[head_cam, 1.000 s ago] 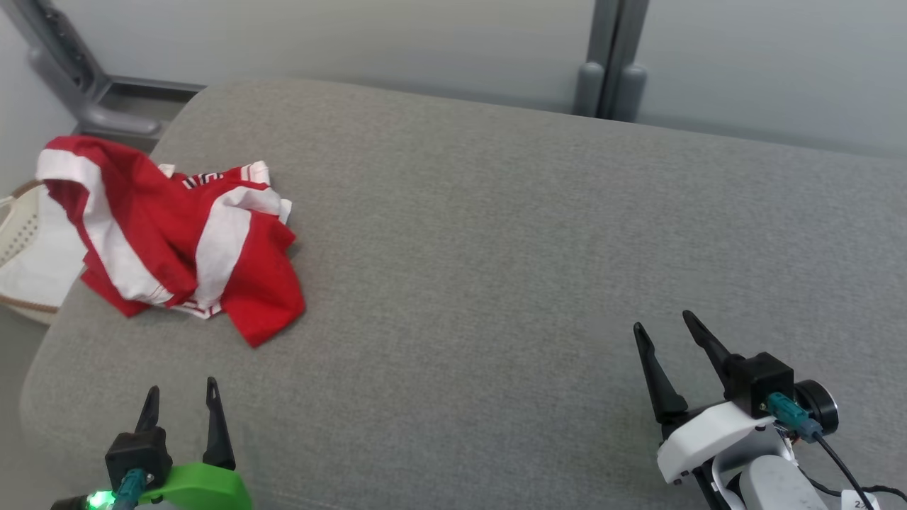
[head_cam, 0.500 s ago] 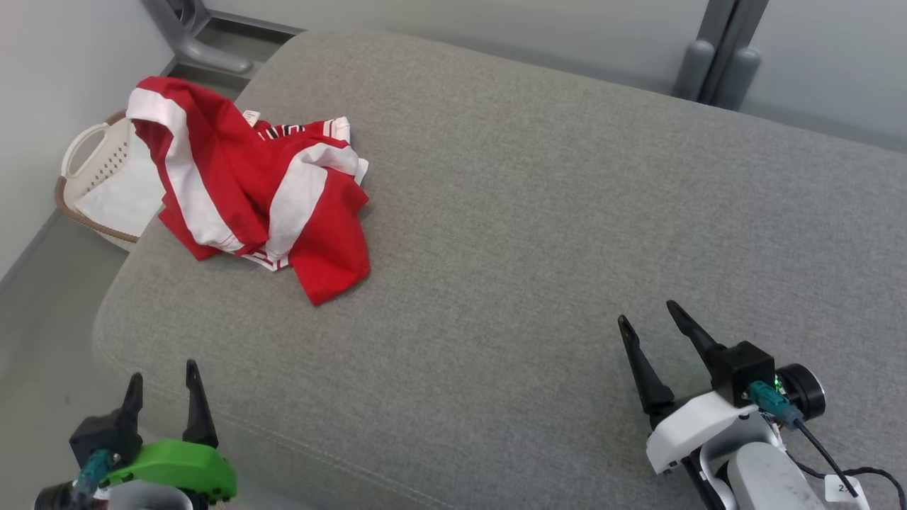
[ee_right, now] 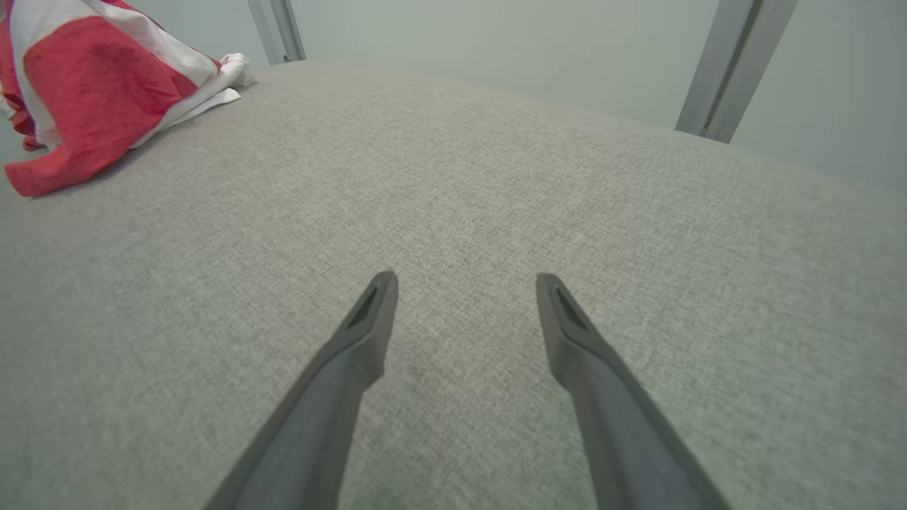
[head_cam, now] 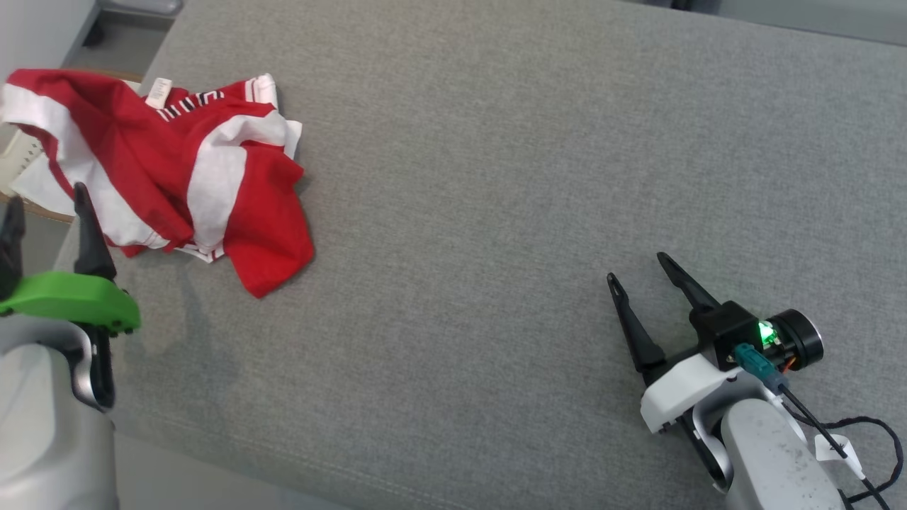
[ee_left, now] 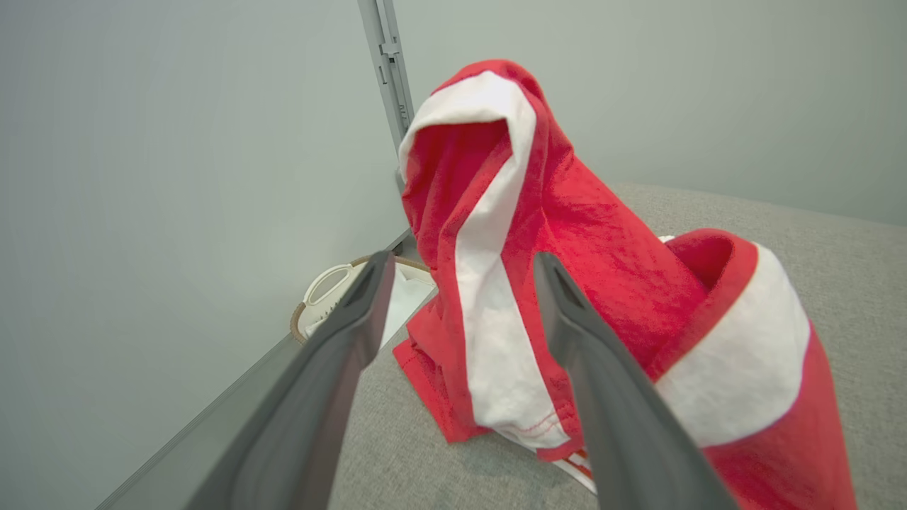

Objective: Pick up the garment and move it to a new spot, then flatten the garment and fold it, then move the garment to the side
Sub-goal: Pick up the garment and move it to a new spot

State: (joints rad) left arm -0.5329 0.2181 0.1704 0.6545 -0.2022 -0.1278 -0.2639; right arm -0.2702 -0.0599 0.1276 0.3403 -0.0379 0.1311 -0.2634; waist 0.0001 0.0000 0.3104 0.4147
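The garment (head_cam: 170, 170), a red shirt with white stripes, lies crumpled in a heap at the far left of the grey cushion (head_cam: 496, 177). In the left wrist view the garment (ee_left: 567, 241) rises as a tall fold just beyond my fingers. My left gripper (head_cam: 46, 202) stands open at the cushion's left edge, just short of the heap and holding nothing; the same left gripper (ee_left: 460, 262) shows its fingers spread. At the lower right my right gripper (head_cam: 638, 265) hovers open over bare cushion, far from the garment (ee_right: 92, 85). The right gripper (ee_right: 464, 280) is empty.
A pale laundry basket (ee_left: 333, 283) stands on the floor beside the cushion's left edge, behind the garment. Grey walls and a metal post (ee_right: 730, 64) lie behind the cushion. A black cable (head_cam: 850, 453) trails from my right wrist.
The head camera has tilted down and shifted. My left gripper has come forward to the near edge of the garment. The right gripper has moved lower and sideways over the cushion. The garment lies as before.
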